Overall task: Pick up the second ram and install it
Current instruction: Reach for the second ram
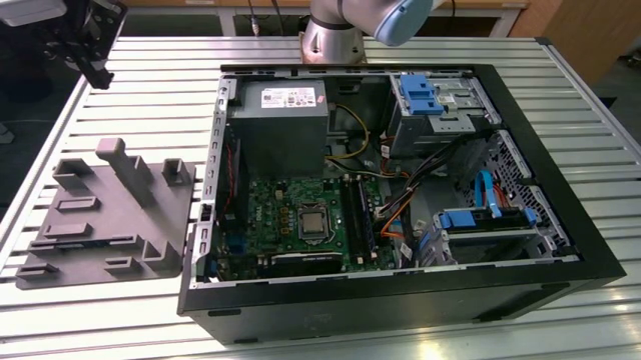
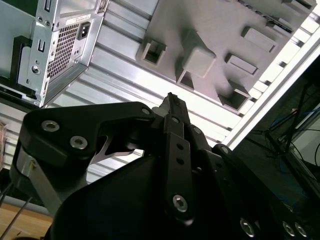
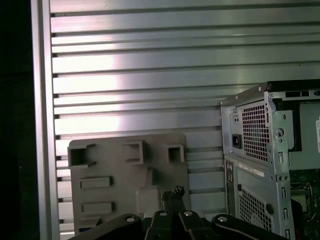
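My gripper hangs pressed together and empty, well apart from the ram, which seems to lie below it in the tray. Coming down shut, I'd likely knock the ram askew, not straddle it.

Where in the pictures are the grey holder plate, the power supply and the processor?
grey holder plate (image 1: 115, 225): exterior view, on its flat base.
power supply (image 1: 275, 142): exterior view, on its plain grey face.
processor (image 1: 314, 223): exterior view, on its metal lid.
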You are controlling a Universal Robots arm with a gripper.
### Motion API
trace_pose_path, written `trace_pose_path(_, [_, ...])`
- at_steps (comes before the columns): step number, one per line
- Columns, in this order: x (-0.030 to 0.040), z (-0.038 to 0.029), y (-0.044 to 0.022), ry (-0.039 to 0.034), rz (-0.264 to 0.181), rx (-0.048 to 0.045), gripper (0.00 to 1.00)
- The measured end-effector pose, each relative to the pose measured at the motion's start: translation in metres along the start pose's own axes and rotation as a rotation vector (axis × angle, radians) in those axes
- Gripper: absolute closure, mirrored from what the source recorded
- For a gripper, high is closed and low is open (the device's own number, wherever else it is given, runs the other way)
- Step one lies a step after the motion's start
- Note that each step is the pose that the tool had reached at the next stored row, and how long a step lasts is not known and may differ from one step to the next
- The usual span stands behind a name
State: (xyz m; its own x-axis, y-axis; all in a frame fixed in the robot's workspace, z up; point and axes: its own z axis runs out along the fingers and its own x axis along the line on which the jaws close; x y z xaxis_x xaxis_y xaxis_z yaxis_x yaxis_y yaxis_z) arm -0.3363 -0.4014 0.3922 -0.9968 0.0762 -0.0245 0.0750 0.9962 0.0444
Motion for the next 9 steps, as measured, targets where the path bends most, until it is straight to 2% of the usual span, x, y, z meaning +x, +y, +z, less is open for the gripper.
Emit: trace_pose_path(9, [0.0034, 0.0003, -0.0005, 0.0000, 0.000, 0.0000, 0.89])
